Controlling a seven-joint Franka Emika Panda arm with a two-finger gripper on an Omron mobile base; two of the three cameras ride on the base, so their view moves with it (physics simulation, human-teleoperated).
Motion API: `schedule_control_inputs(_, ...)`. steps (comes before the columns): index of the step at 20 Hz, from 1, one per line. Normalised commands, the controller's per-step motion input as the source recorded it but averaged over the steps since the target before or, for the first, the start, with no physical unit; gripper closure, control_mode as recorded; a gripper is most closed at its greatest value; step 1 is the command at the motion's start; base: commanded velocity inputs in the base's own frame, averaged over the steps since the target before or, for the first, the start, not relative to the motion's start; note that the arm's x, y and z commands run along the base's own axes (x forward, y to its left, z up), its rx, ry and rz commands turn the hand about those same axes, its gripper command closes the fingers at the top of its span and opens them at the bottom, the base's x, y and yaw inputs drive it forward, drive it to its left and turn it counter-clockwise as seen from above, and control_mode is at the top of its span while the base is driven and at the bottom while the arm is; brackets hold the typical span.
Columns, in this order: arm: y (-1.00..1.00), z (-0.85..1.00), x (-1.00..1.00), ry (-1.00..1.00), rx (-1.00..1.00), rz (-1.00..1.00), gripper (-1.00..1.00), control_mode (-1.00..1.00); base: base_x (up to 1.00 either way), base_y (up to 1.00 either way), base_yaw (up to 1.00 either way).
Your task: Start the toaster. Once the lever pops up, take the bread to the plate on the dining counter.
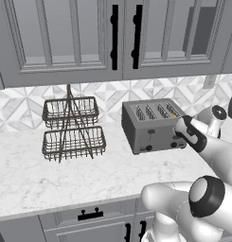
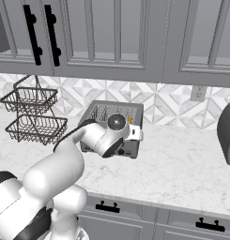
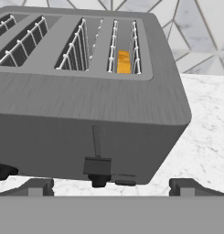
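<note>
The dark grey toaster [image 1: 153, 125] [image 2: 114, 123] [image 3: 86, 114] stands on the marble worktop [image 1: 65, 175] against the tiled wall. The bread [image 3: 124, 61] [image 1: 173, 112], a golden-orange slice, sits low in the slot at the toaster's right end. A dark lever [image 3: 97, 165] rests at the bottom of its vertical slit on the long face. My gripper [image 3: 111, 187] [image 2: 135, 133] hovers open just in front of that face, level with the lever, and nothing is between its fingers. The plate and the dining counter are out of view.
A two-tier wire basket [image 1: 72, 127] [image 2: 32, 117] stands left of the toaster. A dark appliance [image 2: 227, 133] sits at the far right of the worktop. Grey wall cabinets [image 1: 112, 38] hang above. Black knobs [image 3: 3, 171] line the toaster's lower face.
</note>
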Motion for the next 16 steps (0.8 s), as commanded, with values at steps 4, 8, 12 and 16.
schedule_control_inputs(4,0.0,0.0,0.0,0.0,0.0,0.0,-1.0,-1.0,0.0,0.0,0.0)
schedule_control_inputs(8,0.0,0.0,0.0,0.0,0.0,0.0,-1.0,-1.0,0.0,0.0,0.0)
schedule_control_inputs(12,0.0,0.0,0.0,0.0,0.0,0.0,-1.0,-1.0,0.0,0.0,0.0)
schedule_control_inputs(16,0.0,0.0,0.0,0.0,0.0,0.0,-1.0,-1.0,0.0,0.0,0.0)
